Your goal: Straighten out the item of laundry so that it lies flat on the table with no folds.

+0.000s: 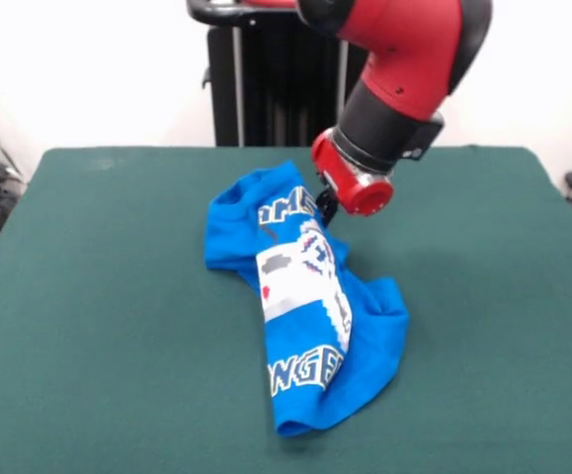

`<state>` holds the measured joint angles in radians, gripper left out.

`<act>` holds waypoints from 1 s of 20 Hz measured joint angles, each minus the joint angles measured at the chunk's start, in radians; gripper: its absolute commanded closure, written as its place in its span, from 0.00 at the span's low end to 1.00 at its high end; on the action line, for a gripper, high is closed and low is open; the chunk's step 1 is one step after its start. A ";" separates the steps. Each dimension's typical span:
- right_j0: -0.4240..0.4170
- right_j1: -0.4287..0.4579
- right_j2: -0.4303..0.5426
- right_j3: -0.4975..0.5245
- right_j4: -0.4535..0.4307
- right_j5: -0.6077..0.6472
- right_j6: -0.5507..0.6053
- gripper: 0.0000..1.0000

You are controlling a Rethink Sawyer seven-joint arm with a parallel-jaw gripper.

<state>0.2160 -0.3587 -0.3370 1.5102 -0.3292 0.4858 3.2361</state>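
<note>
Laundry here is one blue T-shirt point(300, 306), which is seen crumpled and folded lengthwise near the middle of the green counter point(88, 326), its print twisted and its right side doubled under. The gripper point(325, 207) is placed at the shirt's upper right edge, but whether the jaws are clenched on the cloth cannot be told. For a good result, only one layer at the edge should probably be taken and drawn outward, low over the counter, so that the fold is opened and not dragged.

A crumpled bright blue printed T-shirt point(305, 296) fills mid-frame of the dark green felt bench point(88, 326); the red and black arm point(394, 89) blocks its upper right. Left, right and bottom stay open.
</note>
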 measured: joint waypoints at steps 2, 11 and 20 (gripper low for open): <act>0.001 0.003 -0.004 -0.003 0.001 0.000 0.000 1.00; -0.081 -0.075 0.068 0.013 0.139 0.001 0.000 1.00; -0.269 -0.233 0.351 0.073 0.388 0.026 0.000 1.00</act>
<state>-0.0528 -0.5919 0.0136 1.5829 0.0586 0.5122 3.2361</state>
